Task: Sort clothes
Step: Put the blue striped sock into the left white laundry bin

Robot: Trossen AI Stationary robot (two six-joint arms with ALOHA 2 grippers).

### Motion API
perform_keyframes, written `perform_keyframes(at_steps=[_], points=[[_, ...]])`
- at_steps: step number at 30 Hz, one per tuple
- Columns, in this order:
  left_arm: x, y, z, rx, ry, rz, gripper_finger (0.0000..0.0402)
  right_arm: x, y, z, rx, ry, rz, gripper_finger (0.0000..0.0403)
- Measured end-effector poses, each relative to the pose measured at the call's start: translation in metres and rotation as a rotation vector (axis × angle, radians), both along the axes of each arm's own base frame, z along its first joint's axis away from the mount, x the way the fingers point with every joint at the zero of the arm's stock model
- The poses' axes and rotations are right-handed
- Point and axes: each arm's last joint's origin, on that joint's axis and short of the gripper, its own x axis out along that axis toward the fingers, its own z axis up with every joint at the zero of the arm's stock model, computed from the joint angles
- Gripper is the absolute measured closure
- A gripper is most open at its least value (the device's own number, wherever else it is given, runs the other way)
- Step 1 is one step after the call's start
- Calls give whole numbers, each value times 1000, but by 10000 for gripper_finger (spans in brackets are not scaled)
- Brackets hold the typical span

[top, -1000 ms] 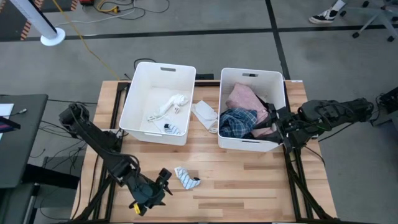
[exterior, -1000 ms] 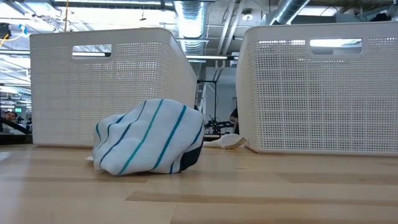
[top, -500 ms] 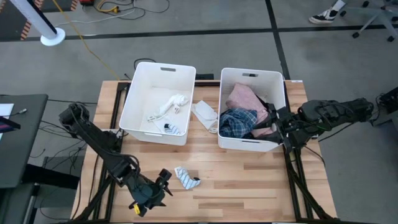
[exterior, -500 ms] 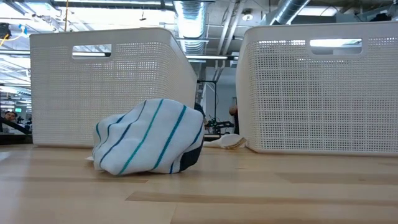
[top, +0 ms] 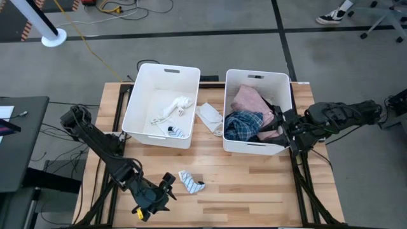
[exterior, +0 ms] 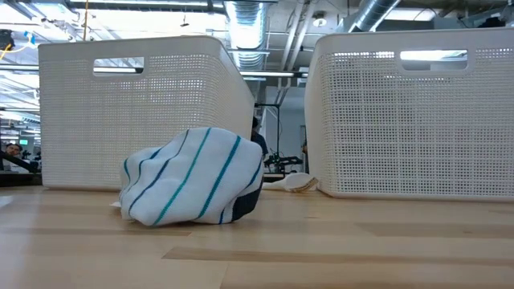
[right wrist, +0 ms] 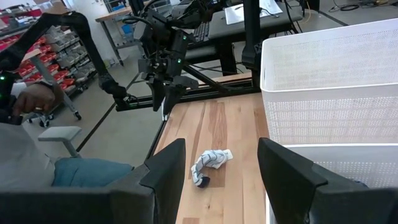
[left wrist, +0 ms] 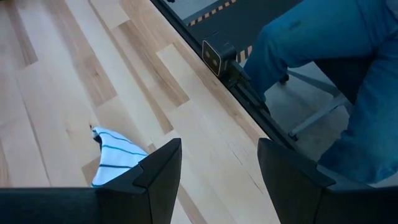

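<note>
A blue-white striped sock (top: 191,181) lies crumpled on the wooden table near its front edge; it also shows in the low view (exterior: 193,189), the left wrist view (left wrist: 115,163) and the right wrist view (right wrist: 208,165). My left gripper (top: 167,185) is open and empty just left of the sock, well above the table top; its wrist view (left wrist: 217,149) shows the gap between the fingers. My right gripper (top: 278,129) is open and empty at the right wall of the right tub (top: 236,143); the gap shows in its wrist view (right wrist: 221,149). That tub holds pink (top: 250,99), blue plaid (top: 243,125) and black clothes.
The left tub (top: 137,102) holds a white sock (top: 175,105) and a striped sock (top: 177,133). A white cloth (top: 210,117) lies on the table between the tubs. A person in jeans (left wrist: 329,56) sits beyond the table's front edge.
</note>
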Motion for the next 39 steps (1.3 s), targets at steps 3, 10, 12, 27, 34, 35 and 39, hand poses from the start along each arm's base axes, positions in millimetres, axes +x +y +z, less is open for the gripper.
perform_keyframes(at_steps=[3,10,12,27,34,35,39], points=[[0,0,0,-1,1,1,196,0,0,0,-1,0,-1,186],[2,-3,-2,-11,1,4,196,9,3,-2,16,15,-4,186],[4,-7,-9,1,10,-3,196,15,4,-3,47,34,-12,186],[23,-22,-49,98,26,25,195,55,16,-24,17,169,-18,186],[29,-16,-52,182,-27,111,195,62,20,-32,6,221,-8,186],[30,-16,-54,187,-21,114,195,61,20,-32,5,224,-8,186],[38,-13,-67,218,7,138,195,58,21,-32,11,238,-1,186]])
